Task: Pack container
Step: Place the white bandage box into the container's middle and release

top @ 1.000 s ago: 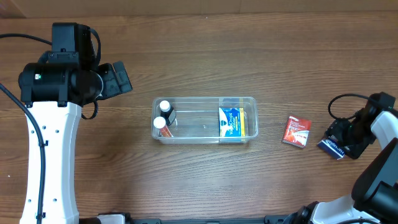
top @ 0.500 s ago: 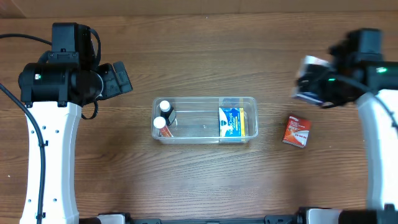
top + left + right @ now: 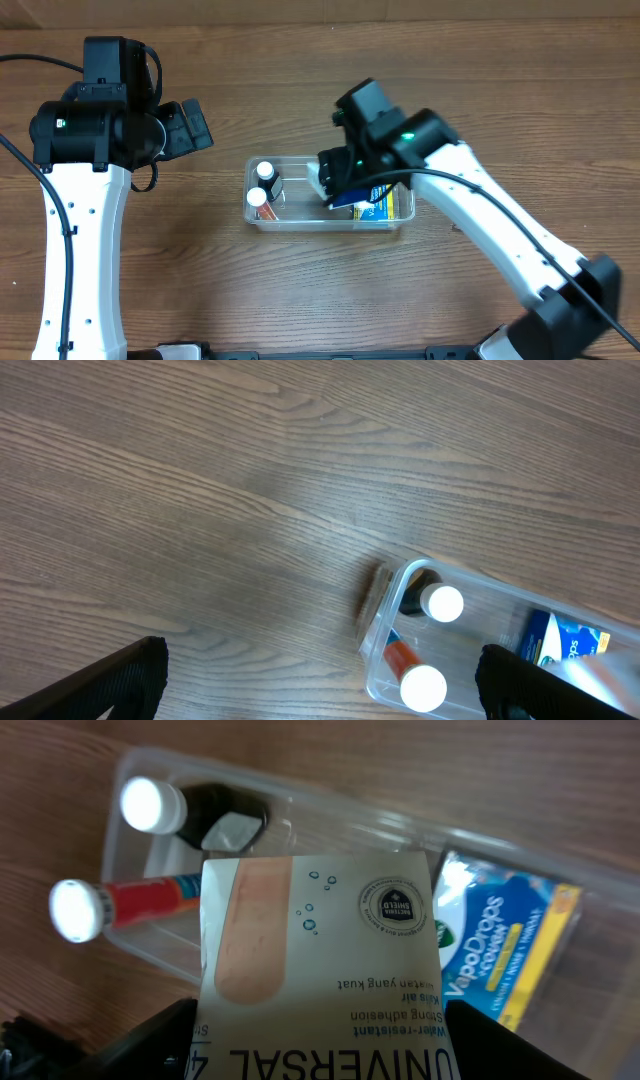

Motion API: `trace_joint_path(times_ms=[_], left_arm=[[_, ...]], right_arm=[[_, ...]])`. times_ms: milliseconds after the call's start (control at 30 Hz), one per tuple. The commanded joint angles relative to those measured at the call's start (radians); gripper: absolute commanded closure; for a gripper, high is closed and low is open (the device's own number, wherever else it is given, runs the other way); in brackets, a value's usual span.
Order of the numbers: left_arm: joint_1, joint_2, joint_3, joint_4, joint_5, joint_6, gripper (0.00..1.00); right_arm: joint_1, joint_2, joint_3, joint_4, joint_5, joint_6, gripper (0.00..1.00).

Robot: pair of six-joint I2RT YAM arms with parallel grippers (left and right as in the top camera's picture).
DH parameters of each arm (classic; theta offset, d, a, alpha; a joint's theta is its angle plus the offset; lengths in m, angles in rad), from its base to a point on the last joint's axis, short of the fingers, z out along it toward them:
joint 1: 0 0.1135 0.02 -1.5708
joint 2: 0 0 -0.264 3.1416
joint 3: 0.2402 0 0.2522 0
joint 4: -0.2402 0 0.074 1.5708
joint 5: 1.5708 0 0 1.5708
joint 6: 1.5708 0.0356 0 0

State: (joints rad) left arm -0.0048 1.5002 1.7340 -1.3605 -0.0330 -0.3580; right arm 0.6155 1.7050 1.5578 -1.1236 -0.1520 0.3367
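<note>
Since the middle of the container [image 3: 300,225] looks free, right gripper [image 3: 338,183] clamps the plaster box [image 3: 318,950] above it — left gripper [image 3: 325,685] idle, jaws apart.

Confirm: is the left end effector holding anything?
No, the left end effector is wide open, with nothing but bare table in between.

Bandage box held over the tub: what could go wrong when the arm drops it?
The bandage box looks narrow enough for the gap in the tub between the two bottles and the blue lozenge box, but dropped off-centre it may perch on them instead of settling. Coming down crooked, it could catch the rim or nudge the tub.
</note>
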Motion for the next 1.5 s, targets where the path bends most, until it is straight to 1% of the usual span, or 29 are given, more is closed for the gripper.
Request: trace_joint_path(times_ms=[0,100,267,367,500,567,767,900,1000,1067,1100,1333,1467], left_arm=[[0.005,0.005,-0.005,0.003,0.008,0.022,0.0],[0.005,0.005,-0.005,0.004,0.007,0.022,0.0],[0.005,0.005,-0.005,0.003,0.007,0.022,0.0],[0.005,0.005,-0.005,0.003,0.007,0.022,0.0],[0.005,0.005,-0.005,0.003,0.007,0.022,0.0],[0.005,0.005,-0.005,0.003,0.008,0.022,0.0],[0.005,0.005,-0.005,-0.003,0.007,0.022,0.0],[0.005,0.005,-0.005,-0.003,0.007,0.022,0.0],[0.005,0.005,-0.005,-0.003,0.007,0.022,0.0],[0.005,0.005,-0.005,-0.003,0.007,0.022,0.0],[0.005,0.005,-0.005,-0.003,0.007,0.022,0.0],[0.005,0.005,-0.005,-0.004,0.007,0.022,0.0],[0.005,0.005,-0.005,-0.005,0.007,0.022,0.0]], right_arm=[[0.05,0.079,0.014,0.006,0.001,0.084,0.22],[0.061,0.114,0.014,0.013,0.001,0.087,0.22],[0.061,0.121,0.014,0.02,0.002,0.088,0.22],[0.061,0.121,0.014,0.02,0.05,0.137,0.23],[0.061,0.121,0.014,0.031,0.067,0.148,0.23],[0.061,0.121,0.011,0.032,0.111,0.187,0.23],[0.061,0.121,-0.045,0.082,0.125,0.192,0.22],[0.061,0.121,-0.124,0.159,0.125,0.192,0.22],[0.061,0.121,-0.176,0.229,0.14,0.191,0.16],[0.061,0.121,-0.188,0.242,0.14,0.191,0.04],[0.061,0.121,-0.192,0.243,0.14,0.191,0.0],[0.061,0.121,-0.192,0.241,0.144,0.191,0.0],[0.061,0.116,-0.183,0.239,0.196,0.167,0.0]])
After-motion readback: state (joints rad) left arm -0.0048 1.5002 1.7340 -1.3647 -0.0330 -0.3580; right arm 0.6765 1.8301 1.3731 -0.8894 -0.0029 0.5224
